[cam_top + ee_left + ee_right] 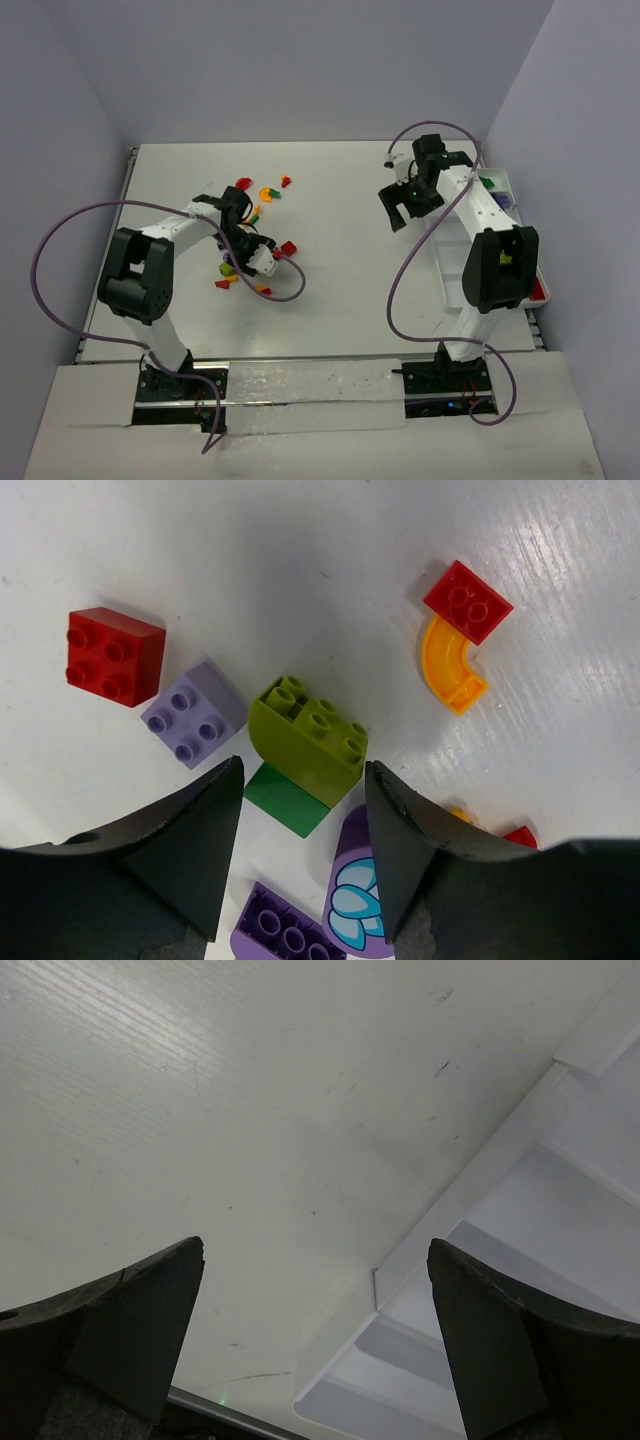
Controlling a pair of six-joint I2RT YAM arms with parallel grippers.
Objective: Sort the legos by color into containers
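Note:
The legos lie scattered on the left of the table [330,250]. In the left wrist view a lime brick [308,735] lies partly over a flat green brick [285,800]. My left gripper [303,780] [247,240] hangs over them, open, its tips either side of the pair. Purple pieces [290,930] lie lower down between the fingers. A lilac brick [195,715], a red brick [115,655], a second red brick [468,600] and an orange curve [445,665] lie around them. My right gripper [315,1250] [410,210] is open and empty over the edge of the containers [470,1200] [450,275].
The white tray runs along the right side and holds green [487,183], purple [505,203] and red [538,290] pieces in separate compartments. A clear plastic strip [300,385] lies along the near edge between the arm bases. Purple cables loop beside both arms.

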